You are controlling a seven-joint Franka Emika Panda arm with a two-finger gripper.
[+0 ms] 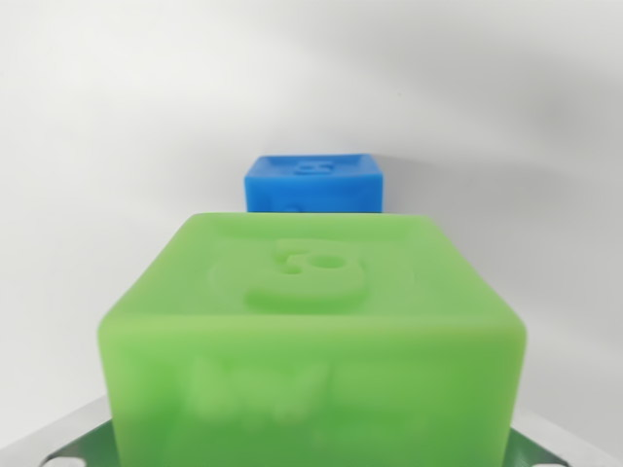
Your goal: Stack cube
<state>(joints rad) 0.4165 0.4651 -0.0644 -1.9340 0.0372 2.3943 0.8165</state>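
A large green cube (311,321) with a raised symbol on its top fills the lower half of the wrist view, very close to the camera, its near face blurred. Behind it, farther off and centred, a smaller-looking blue cube (311,182) with a similar embossed top rests on the white surface. Grey and dark green bits of my gripper show only at the bottom corners, on the left (54,443) and on the right (550,449), either side of the green cube. The fingertips are hidden, so the grip on the cube cannot be made out.
A plain white surface (107,224) and a white backdrop (311,68) surround both cubes. Nothing else shows.
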